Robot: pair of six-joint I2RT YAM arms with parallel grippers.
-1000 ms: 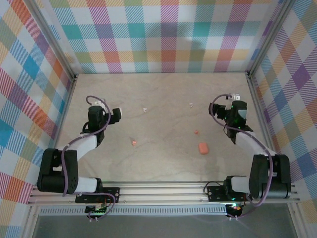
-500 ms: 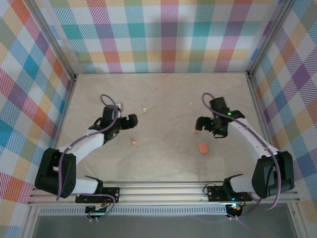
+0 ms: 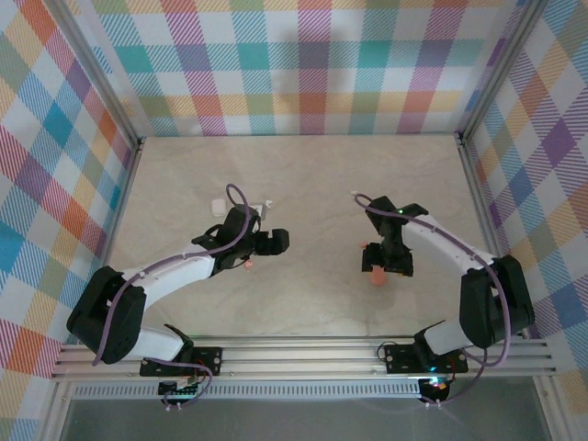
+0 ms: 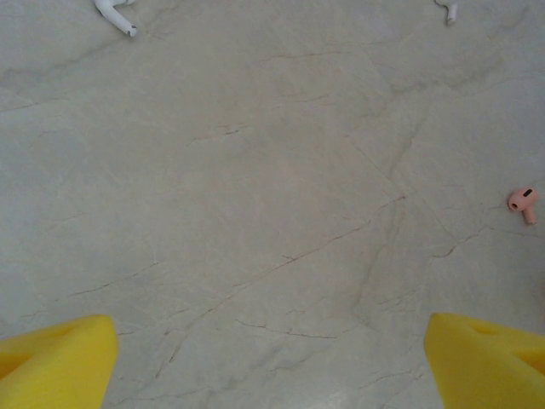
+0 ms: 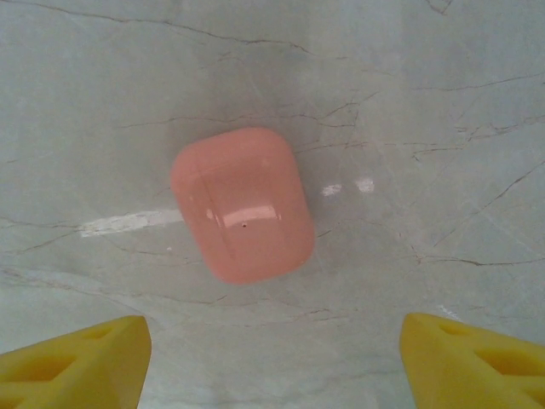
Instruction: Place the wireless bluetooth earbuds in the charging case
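Note:
A salmon-pink charging case lies shut on the marble table, just ahead of my right gripper's open fingertips and not between them. From above, that gripper hovers over the case. One pink earbud lies just beyond it. My left gripper is open over bare table, holding nothing. In the left wrist view a pink earbud lies at the right, and white earbuds lie at the top left and top right. Another pink earbud lies beside the left arm.
A small white case sits at the back left behind the left arm. Aluminium rails and checked walls close the table on three sides. The arm bases stand on the near rail.
Both arms have swung inward from the sides toward the table's middle. The right gripper has come down over the pink case. The left arm has uncovered the white case.

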